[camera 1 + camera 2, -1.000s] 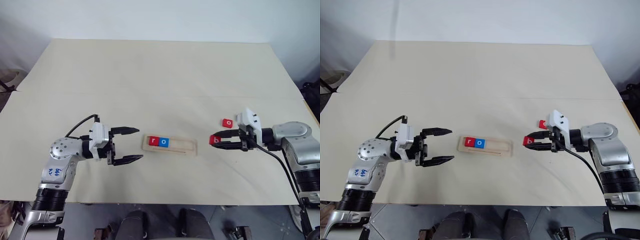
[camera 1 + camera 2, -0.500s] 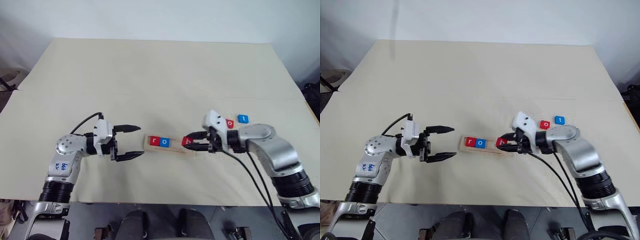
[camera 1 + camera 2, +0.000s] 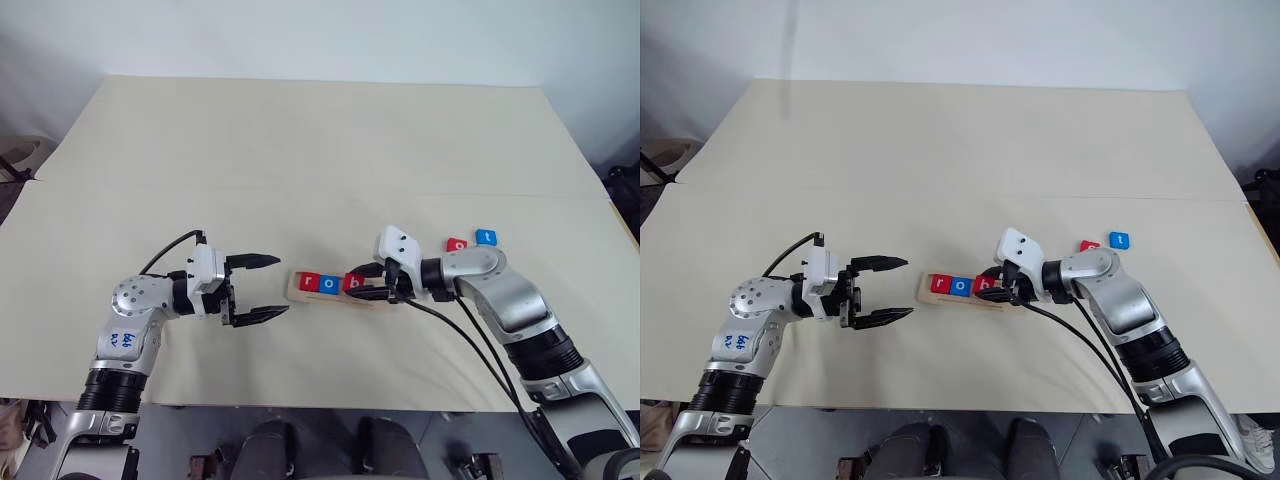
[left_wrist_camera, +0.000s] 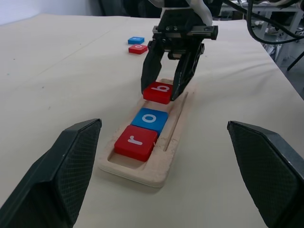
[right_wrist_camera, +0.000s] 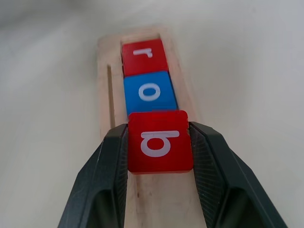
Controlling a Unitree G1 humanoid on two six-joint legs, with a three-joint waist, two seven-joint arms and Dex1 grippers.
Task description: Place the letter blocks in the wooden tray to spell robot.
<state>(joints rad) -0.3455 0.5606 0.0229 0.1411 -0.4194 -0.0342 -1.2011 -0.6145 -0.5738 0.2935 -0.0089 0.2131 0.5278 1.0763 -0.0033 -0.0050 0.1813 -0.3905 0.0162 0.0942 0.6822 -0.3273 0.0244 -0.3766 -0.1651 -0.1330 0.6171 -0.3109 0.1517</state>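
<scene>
Red b block (image 5: pixel 160 141) sits pinched between my right fingers (image 5: pixel 110 156), tilted just over the wooden tray (image 4: pixel 172 128) beside the blue o (image 4: pixel 149 119) and red r (image 4: pixel 135 141). My right arm reaches leftward, angled down. My left fingers (image 3: pixel 262 261) stay spread and empty, level, near the tray's end on the worktop (image 3: pixel 300 150).

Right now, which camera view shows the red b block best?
The right wrist view: the red b block is close up between the right gripper's fingers, above the wooden tray. The left wrist view shows it smaller; head views show it tiny.
</scene>
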